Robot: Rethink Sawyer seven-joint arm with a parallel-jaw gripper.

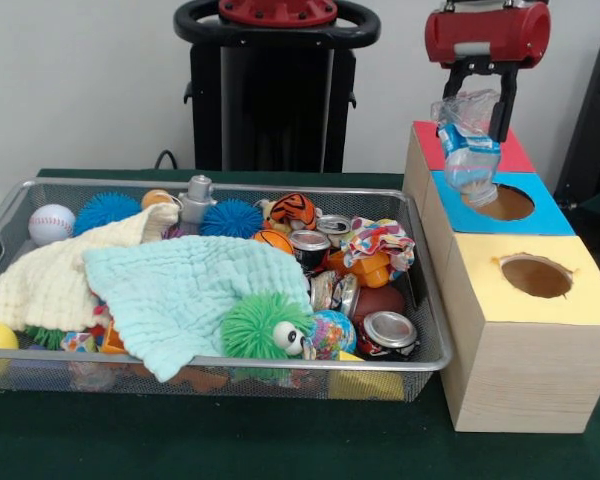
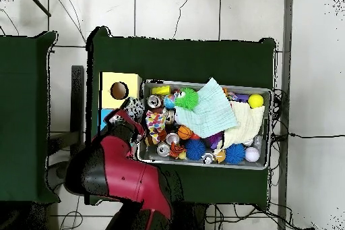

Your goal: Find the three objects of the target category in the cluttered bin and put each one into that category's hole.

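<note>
My gripper (image 1: 477,112) hangs at the right, shut on the crushed clear plastic bottle with a blue label (image 1: 470,152). The bottle hangs neck down, its lower end just over the round hole (image 1: 507,204) in the blue-topped box (image 1: 552,217). The silver wire-mesh bin (image 1: 180,375) stands to the left, apart from the gripper. Silver-topped cans lie in its right part: one near the front corner (image 1: 388,333), one in the middle (image 1: 310,243), one further back (image 1: 332,227). In the overhead view the red arm (image 2: 121,166) partly hides the gripper and bottle beside the bin (image 2: 202,83).
A row of wooden boxes stands right of the bin: red-topped (image 1: 428,140), blue-topped, and yellow-topped (image 1: 580,300) with its own hole (image 1: 536,275). The bin holds a light-blue cloth (image 1: 180,290), a cream cloth (image 1: 50,275), spiky balls, a baseball (image 1: 50,222) and other toys.
</note>
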